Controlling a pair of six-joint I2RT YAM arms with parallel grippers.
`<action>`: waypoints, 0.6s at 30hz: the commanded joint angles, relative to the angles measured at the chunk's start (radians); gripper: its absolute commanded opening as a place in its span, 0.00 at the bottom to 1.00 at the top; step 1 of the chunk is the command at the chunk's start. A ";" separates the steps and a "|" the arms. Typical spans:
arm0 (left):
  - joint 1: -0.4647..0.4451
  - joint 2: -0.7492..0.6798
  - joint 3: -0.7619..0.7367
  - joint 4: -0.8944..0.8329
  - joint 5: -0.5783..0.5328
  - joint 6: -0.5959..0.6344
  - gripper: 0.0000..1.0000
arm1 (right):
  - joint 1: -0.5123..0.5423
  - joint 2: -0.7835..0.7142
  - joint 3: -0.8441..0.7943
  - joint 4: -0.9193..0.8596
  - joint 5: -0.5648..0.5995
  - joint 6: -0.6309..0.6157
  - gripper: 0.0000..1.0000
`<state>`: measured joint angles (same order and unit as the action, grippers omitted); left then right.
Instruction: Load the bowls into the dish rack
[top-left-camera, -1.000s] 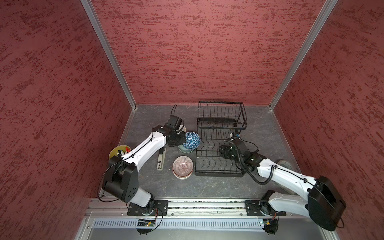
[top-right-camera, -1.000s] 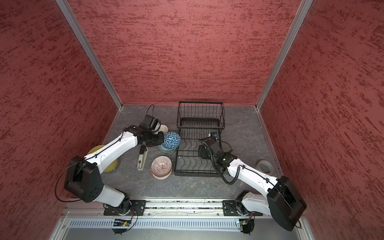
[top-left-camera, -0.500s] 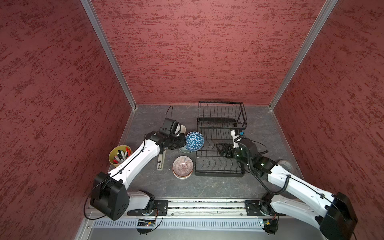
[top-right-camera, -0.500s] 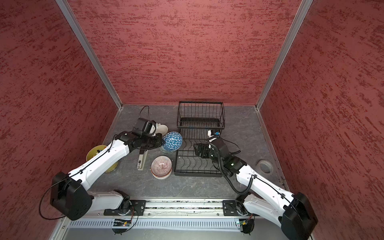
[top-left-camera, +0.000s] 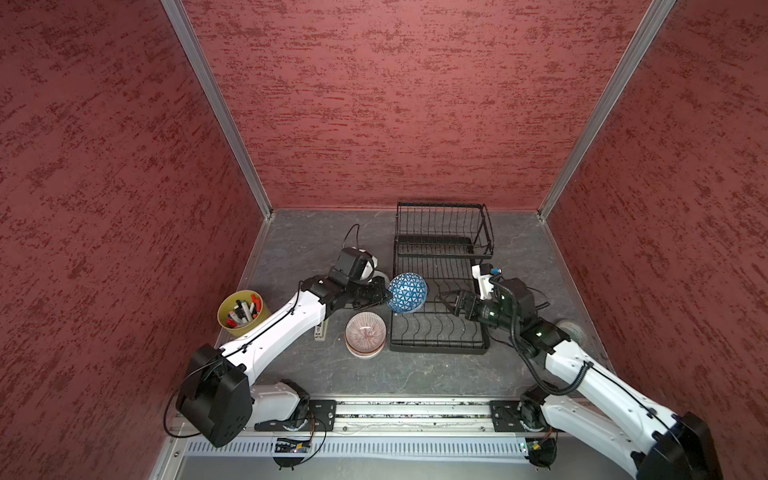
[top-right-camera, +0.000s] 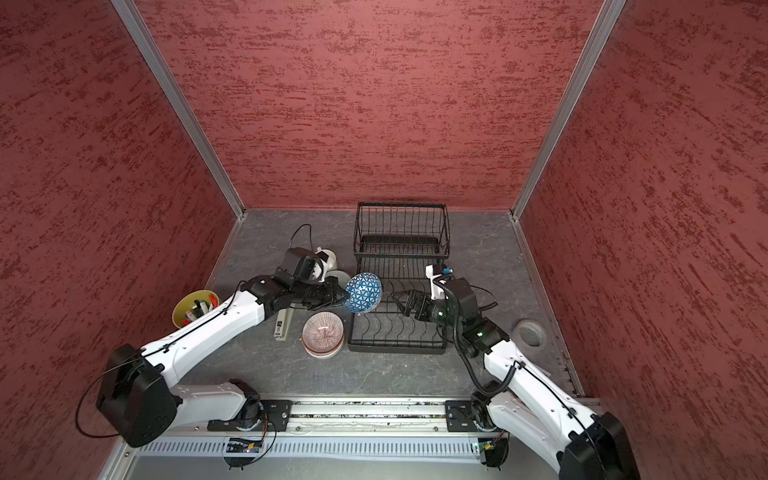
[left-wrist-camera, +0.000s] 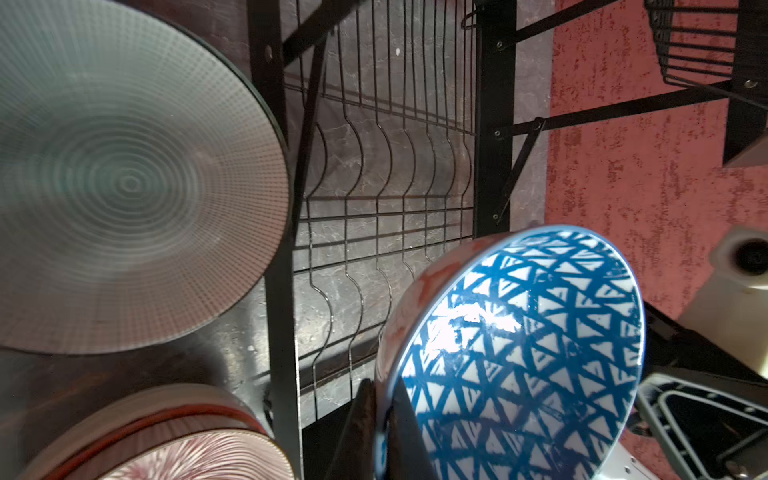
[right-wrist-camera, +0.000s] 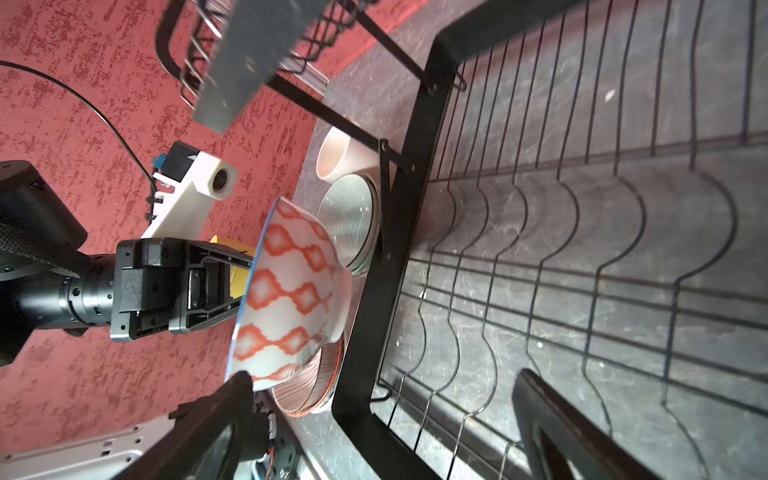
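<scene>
- The left fingers (left-wrist-camera: 361, 424) are clamped on the rim of the blue-triangle bowl (top-left-camera: 407, 292), 1 inside and 1 outside; the bowl hangs on its side in the air at the left edge of the dish rack (top-left-camera: 436, 348), with its foot toward the wires; a glazed rim pinched at 1 spot can swivel or slip, and a drop would land on the black frame or the tabletop (top-left-camera: 332, 374).
- The right fingers (right-wrist-camera: 220, 407) stand wide apart and hold nothing, low over the rack's lower tier and facing the bowl's foot; if a handover is meant, closing off-centre on the round orange-patterned wall can squeeze the bowl out; a left release before the right has a grip would drop it.
- The stack topped by the pink-striped bowl (top-left-camera: 365, 334) sits just beside the rack, close under the held bowl; I cannot tell the clearance; a low sweep can knock it.
- The pale green bowl (left-wrist-camera: 124, 178) lies just beside the same frame; the left arm can nudge it.
- The rack's wavy slots look narrow; a bowl lowered askew can wedge across 2 wires or tip flat; 0 bowls stand in the rack.
</scene>
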<state>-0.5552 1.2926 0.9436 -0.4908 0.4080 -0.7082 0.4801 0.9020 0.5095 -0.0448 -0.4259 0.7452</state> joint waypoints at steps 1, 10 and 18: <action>-0.015 -0.015 -0.008 0.150 0.068 -0.084 0.00 | -0.017 -0.006 -0.017 0.090 -0.110 0.044 0.99; -0.047 -0.007 -0.051 0.241 0.083 -0.176 0.00 | -0.022 -0.033 -0.038 0.165 -0.146 0.067 0.99; -0.088 0.020 -0.083 0.327 0.083 -0.238 0.00 | -0.022 -0.007 -0.045 0.215 -0.186 0.094 0.99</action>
<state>-0.6277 1.3090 0.8524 -0.2684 0.4675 -0.9115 0.4637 0.8909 0.4755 0.1200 -0.5838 0.8196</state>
